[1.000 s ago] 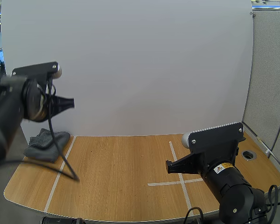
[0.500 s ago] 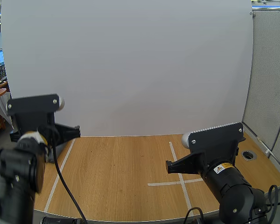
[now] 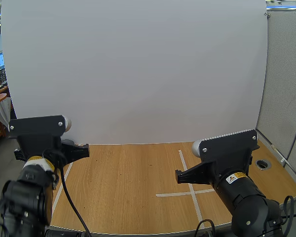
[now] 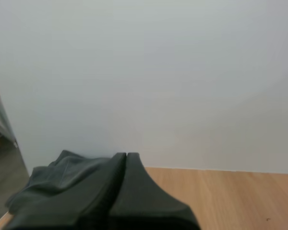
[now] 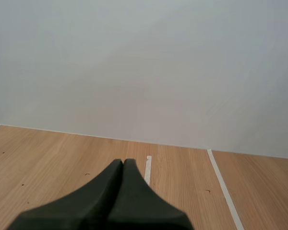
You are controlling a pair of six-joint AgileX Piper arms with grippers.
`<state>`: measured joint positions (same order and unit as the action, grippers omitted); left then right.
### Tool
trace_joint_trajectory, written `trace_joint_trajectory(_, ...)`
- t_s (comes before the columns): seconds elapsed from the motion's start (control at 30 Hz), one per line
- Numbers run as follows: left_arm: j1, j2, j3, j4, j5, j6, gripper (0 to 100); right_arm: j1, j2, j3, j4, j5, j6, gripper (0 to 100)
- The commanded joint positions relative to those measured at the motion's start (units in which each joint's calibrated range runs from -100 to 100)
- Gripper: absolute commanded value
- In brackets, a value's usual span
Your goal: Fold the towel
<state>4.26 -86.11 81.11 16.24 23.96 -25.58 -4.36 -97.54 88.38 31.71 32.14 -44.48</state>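
At the table's (image 4: pixel 230 191) edge, a rumpled dark-grey towel (image 4: pixel 52 175).

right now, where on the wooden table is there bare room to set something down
The bare wood of the light wooden table between the white tape cross and the black left gripper is free. The far left corner is crowded: a crumpled dark grey towel lies just past that gripper. The black right gripper hangs by the cross.
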Motion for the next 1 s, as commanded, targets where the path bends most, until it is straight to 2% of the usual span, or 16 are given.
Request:
trace_joint_trajectory(0.0,-4.00,-9.71,7.51,-0.70,-2.20,-0.75,0,0.06,-0.42,0.30,-0.32,-0.37,0.33,0)
trace_joint_trajectory(0.2,-4.08,-13.89,14.62,-1.31,-2.60,-0.75,0,0.06,-0.42,0.30,-0.32,-0.37,0.33,0)
trace_joint_trajectory(0.3,-4.08,-13.89,18.55,-4.02,-3.29,-0.75,0,0.06,-0.42,0.30,-0.32,-0.37,0.33,0)
trace_joint_trajectory(0.8,-4.08,-13.89,18.89,-2.84,-3.76,0.75,0,0.06,-0.42,0.30,-0.32,-0.37,0.33,0)
trace_joint_trajectory(0.97,-4.08,-13.89,18.89,-13.57,-1.31,12.05,0,0.06,-0.42,0.30,-0.32,-0.37,0.33,0)
